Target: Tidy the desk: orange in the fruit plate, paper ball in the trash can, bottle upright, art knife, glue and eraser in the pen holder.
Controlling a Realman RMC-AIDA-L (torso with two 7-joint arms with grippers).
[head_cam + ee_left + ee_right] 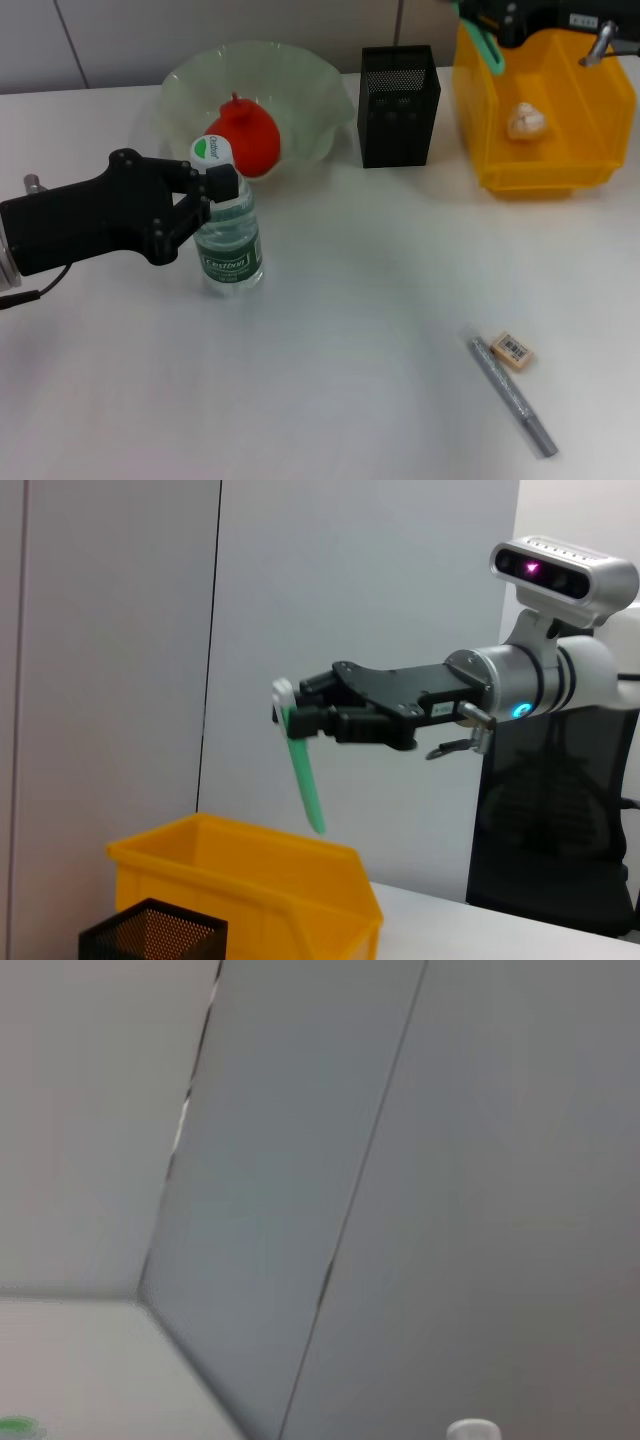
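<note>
A: Starting from the bottle [230,240], what stands where?

B: The bottle is upright on the white table [330,340]. The left gripper [215,190] reaches in from the table's left edge, its black fingers closed on nothing in front of the bottle. Directly behind the bottle, the orange [243,140] sits inside the fruit plate [300,90], whose ruffled front rim comes close to the cap.

A: And farther right of the bottle?

B: The pen holder [398,105] stands right of the fruit plate with a narrow gap between them. Beyond it, the trash can [545,110] sits at the table's far right corner, the paper ball [526,120] lying inside. The right gripper [295,715] hovers above the trash can's back rim, clamped shut on a green tool [305,775] that hangs down toward the bin.

A: Any free room?

B: A broad bare stretch of table runs right of the bottle toward the near edge. At its right end lie the eraser [512,351] and a grey pen-like stick [512,396], close together, the stick angled toward the near edge.
</note>
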